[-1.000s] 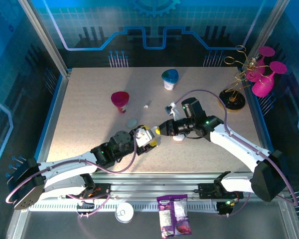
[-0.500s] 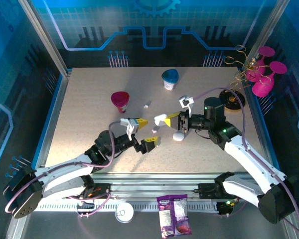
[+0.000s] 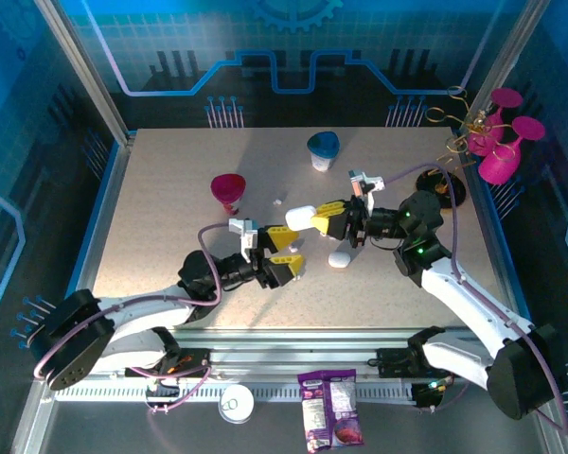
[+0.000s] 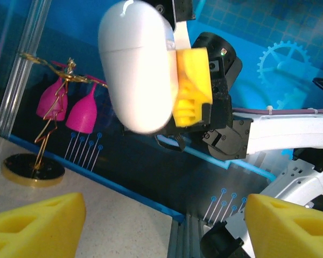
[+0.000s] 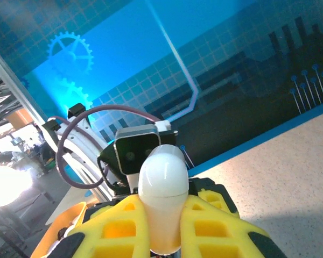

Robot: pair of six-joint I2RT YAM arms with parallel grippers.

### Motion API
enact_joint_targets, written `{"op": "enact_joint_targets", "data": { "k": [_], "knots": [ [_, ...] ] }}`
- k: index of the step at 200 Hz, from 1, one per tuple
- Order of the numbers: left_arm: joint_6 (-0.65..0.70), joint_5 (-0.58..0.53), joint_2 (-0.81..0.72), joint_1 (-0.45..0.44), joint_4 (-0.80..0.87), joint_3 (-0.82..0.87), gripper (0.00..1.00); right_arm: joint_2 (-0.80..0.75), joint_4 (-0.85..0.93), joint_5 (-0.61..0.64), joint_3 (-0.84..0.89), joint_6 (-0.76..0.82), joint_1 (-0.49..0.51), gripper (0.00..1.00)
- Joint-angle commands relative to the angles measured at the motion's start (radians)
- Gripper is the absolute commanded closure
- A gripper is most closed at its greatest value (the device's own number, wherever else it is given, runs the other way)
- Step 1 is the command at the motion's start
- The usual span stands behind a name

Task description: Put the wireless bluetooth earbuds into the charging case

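Above the middle of the speckled table [image 3: 166,203], the right gripper [image 3: 320,219] holds a white, pebble-shaped charging case [image 3: 301,216] clear of the surface, its yellow fingers pressed against the case's two sides. In the right wrist view the case stands between those fingers, rounded end outward, with a thin seam running around it. Just beside and below it the left gripper [image 3: 286,251] faces the case with its jaws spread wide and nothing between them; its wrist camera looks up at the case (smooth, glossy, blurred at the near edge) and at one yellow finger clamped to its side. One tiny white earbud [image 3: 277,200] lies alone on the table, near the pink cup [image 3: 229,189] and apart from both grippers; whether any earbud sits inside the held case cannot be told. A second case [image 3: 339,258], also white and rounded, rests on the table under the right arm's wrist. Farther back stands a white cup with a blue top [image 3: 323,148]. At the table's right edge a gold wire stand [image 4: 33,171] carries pink glasses [image 4: 79,113] hung upside down. A purple-and-white packet [image 3: 329,409] lies on the ledge in front of the arm bases.
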State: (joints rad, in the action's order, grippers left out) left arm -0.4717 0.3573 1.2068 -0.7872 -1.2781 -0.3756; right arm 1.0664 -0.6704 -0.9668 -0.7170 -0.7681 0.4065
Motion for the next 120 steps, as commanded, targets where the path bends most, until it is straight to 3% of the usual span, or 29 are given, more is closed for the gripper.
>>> {"op": "enact_joint_targets", "data": {
  "k": [1,41,120],
  "knots": [
    [-0.006,0.039,0.004,0.002,-0.124,-0.049,0.24,-0.006,-0.066,-0.029,0.010,-0.009,0.017,0.89],
    [0.072,0.008,-0.019,0.002,-0.124,-0.061,0.34,-0.008,-0.057,-0.012,0.010,0.009,0.039,0.89],
    [0.067,0.028,-0.004,0.003,-0.124,-0.108,0.61,-0.002,-0.034,-0.006,0.016,0.042,0.058,0.90]
  ]
}}
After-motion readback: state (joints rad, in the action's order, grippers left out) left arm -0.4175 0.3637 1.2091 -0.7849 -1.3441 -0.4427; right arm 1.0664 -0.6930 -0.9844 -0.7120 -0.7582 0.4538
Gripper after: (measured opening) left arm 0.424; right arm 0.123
